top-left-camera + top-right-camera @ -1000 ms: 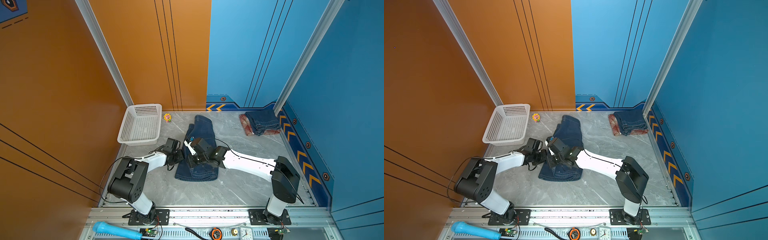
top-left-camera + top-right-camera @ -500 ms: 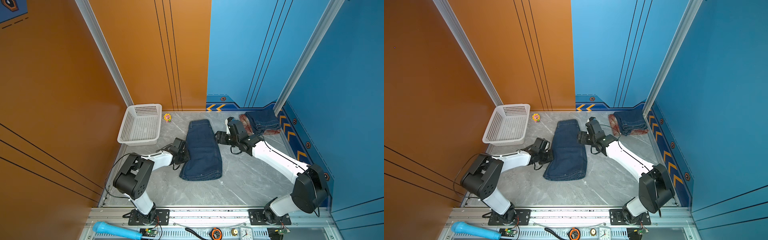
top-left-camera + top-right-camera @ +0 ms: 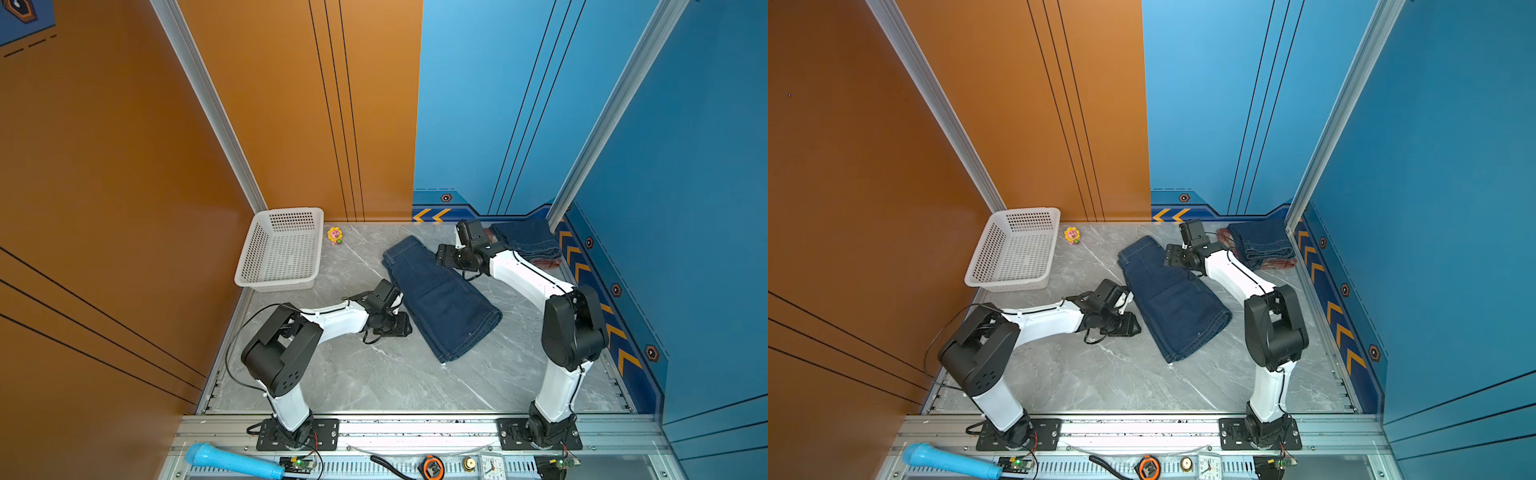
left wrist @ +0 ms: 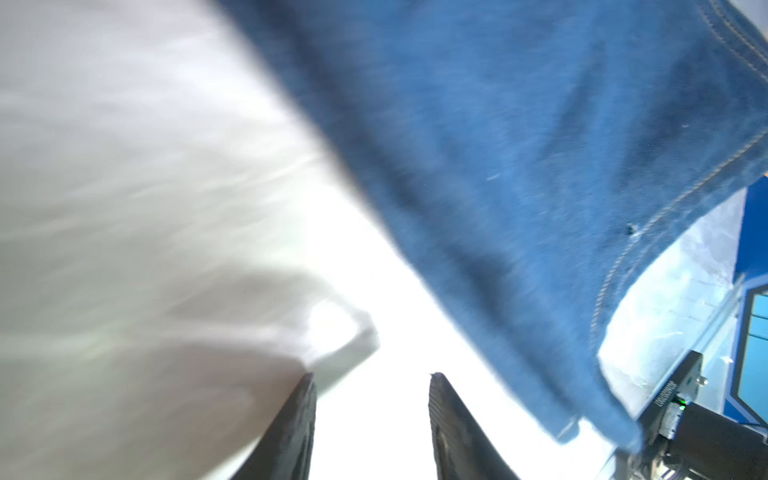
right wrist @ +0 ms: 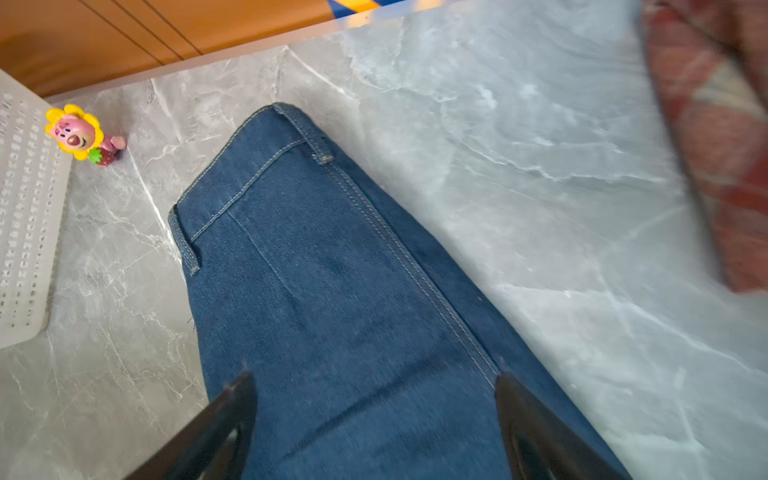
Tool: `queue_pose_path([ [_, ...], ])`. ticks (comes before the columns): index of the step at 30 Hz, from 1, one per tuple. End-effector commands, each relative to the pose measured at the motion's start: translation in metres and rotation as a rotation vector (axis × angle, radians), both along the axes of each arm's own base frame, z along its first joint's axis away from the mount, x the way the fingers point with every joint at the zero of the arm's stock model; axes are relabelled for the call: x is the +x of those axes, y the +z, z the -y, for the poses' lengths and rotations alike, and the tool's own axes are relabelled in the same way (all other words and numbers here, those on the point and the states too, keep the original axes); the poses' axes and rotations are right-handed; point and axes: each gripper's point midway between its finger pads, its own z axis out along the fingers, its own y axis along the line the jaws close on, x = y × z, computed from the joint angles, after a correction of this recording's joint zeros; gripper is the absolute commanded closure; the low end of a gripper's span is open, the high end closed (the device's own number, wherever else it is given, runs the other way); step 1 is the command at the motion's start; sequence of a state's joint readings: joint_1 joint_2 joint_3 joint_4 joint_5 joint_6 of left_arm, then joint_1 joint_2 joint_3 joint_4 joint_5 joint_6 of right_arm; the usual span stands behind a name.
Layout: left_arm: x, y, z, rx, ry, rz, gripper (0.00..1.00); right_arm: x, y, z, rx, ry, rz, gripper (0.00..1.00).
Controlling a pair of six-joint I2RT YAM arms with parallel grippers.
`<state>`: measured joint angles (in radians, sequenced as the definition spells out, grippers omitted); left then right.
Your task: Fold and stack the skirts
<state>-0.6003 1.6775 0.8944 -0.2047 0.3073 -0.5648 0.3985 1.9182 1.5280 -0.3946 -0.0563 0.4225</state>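
A dark blue denim skirt (image 3: 440, 295) (image 3: 1173, 297) lies flat and folded lengthwise, slanting across the middle of the table. A folded denim skirt (image 3: 525, 241) rests on the red plaid skirt (image 3: 544, 262) at the back right. My left gripper (image 3: 401, 327) (image 4: 372, 399) is open over bare table, just beside the middle skirt's (image 4: 519, 145) left edge and holding nothing. The right gripper (image 3: 440, 254) (image 5: 374, 386) hovers over the waist end of the middle skirt (image 5: 332, 291), open with its jaws wide and empty.
A white perforated basket (image 3: 282, 249) stands at the back left, with a small flower toy (image 3: 335, 235) beside it. Walls close in the back and right. A blue microphone (image 3: 232, 461), a tape measure and a clock lie on the front rail.
Both grippers have let go of the middle skirt and opened. The right arm swung from the skirt's middle to its back right end. The skirt now lies flat and slanted.
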Motion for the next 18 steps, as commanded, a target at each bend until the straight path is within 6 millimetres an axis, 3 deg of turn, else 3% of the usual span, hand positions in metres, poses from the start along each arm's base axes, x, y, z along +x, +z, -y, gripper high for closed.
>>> queue_pose_path([
  [1, -0.001, 0.011, -0.05, 0.015, 0.146, -0.022, 0.48, -0.001, -0.015, -0.046, -0.059, 0.15, -0.017, 0.11],
  [5, 0.01, 0.027, -0.105, 0.001, 0.367, 0.008, 0.43, 0.008, -0.044, -0.086, -0.159, 0.231, -0.003, 0.1],
  [8, 0.019, 0.041, -0.129, -0.016, 0.479, 0.036, 0.42, 0.013, -0.06, -0.107, -0.182, 0.253, -0.003, 0.1],
  [15, 0.03, 0.054, -0.135, -0.027, 0.517, 0.056, 0.42, 0.01, -0.098, -0.137, -0.233, 0.307, -0.018, 0.13],
  [18, 0.034, 0.059, -0.14, -0.022, 0.533, 0.069, 0.42, 0.001, -0.112, -0.147, -0.237, 0.37, -0.043, 0.24],
])
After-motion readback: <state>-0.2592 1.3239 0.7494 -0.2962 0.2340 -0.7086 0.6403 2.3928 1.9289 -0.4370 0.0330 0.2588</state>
